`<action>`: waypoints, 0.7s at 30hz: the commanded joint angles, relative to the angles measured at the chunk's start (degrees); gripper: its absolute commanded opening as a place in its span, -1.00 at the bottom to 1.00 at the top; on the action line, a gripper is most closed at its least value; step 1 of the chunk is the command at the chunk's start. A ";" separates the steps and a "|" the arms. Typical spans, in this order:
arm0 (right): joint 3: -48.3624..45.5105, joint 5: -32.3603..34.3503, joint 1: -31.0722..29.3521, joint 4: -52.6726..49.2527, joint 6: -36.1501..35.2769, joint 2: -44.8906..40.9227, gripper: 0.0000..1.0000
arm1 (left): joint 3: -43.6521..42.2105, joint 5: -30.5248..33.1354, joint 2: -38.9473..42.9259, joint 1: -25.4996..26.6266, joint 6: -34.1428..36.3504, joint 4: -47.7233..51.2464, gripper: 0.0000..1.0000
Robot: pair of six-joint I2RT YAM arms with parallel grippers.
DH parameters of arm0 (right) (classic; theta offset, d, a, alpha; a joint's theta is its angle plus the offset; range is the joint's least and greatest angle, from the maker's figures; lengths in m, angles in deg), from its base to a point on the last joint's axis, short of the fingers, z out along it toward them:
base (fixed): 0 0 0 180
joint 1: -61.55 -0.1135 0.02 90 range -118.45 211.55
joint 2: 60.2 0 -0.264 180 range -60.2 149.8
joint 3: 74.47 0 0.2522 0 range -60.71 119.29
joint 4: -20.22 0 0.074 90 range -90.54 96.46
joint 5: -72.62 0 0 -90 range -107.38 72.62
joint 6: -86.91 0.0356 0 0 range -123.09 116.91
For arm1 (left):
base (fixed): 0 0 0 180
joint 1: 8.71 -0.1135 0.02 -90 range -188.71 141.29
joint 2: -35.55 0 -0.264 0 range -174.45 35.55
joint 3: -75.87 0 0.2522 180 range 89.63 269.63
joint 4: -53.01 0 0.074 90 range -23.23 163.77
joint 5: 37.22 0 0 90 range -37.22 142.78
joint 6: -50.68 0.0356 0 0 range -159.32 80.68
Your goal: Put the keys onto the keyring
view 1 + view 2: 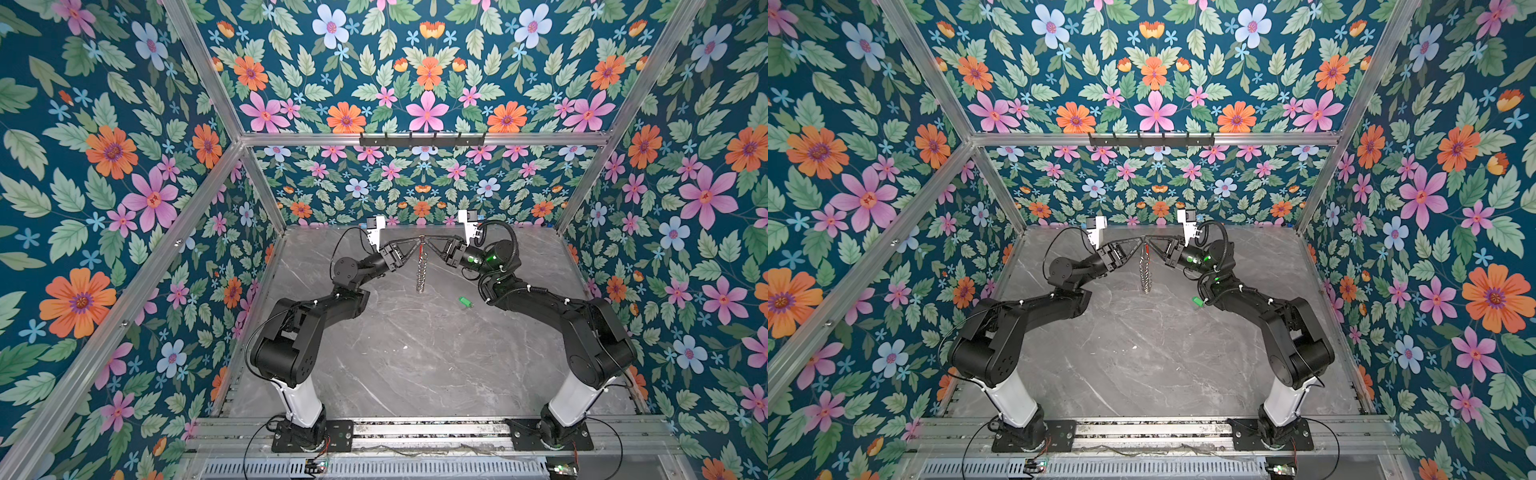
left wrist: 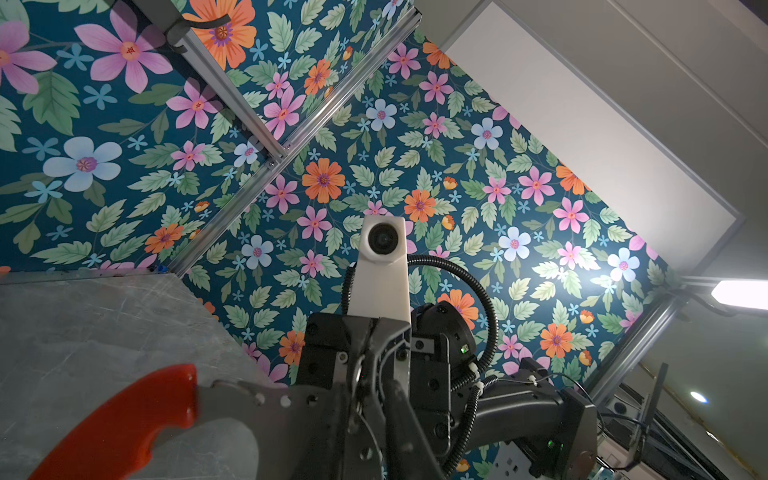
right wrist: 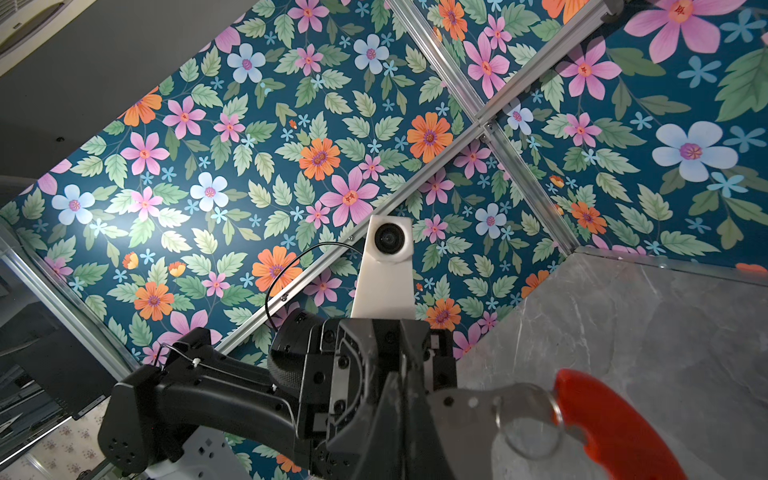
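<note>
Risk, as I judged it: w/ both end effectors tied up on the keyring, nothing was free for the key, which lay on the tabletop just beside the R arm, well apart from the ring; releasing one side could let the hoop swing, slip from the other pinch and drop. L end effector and R end effector were each clamped on the ring's top edge, tips nearly touching, a metal coil hanging below. Both arms were raised, forearms angled up and inward, meeting mid-scene toward the tabletop's far end.
</note>
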 commanded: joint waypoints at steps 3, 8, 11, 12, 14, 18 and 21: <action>0.29 -0.49 -0.37 3.48 0.82 -0.11 -1.00 | 0.25 -0.58 -0.15 -0.08 -0.60 -3.53 -0.77; 0.55 -0.48 -0.44 3.53 0.84 -0.02 -1.00 | 0.01 -0.74 -0.10 -0.08 -0.60 -3.54 -0.95; 0.82 -0.66 -0.65 3.35 0.83 0.04 -1.00 | -0.12 -0.83 -0.14 0.01 -0.60 -3.65 -1.00; 0.82 -0.71 -0.67 3.36 0.82 0.09 -1.00 | -0.21 -0.72 -0.15 0.01 -0.61 -3.67 -1.00; 0.82 -0.66 -0.68 3.32 0.83 0.23 -1.00 | -0.12 -0.78 -0.26 0.09 -0.69 -3.75 -1.00; 0.48 -0.49 -0.74 3.22 0.82 0.19 -1.00 | -0.21 -0.92 0.07 0.51 0.25 -3.72 -1.00; -0.33 0.32 -0.50 1.72 0.04 -0.70 -0.93 | -1.23 0.26 1.60 0.53 3.62 0.29 -1.00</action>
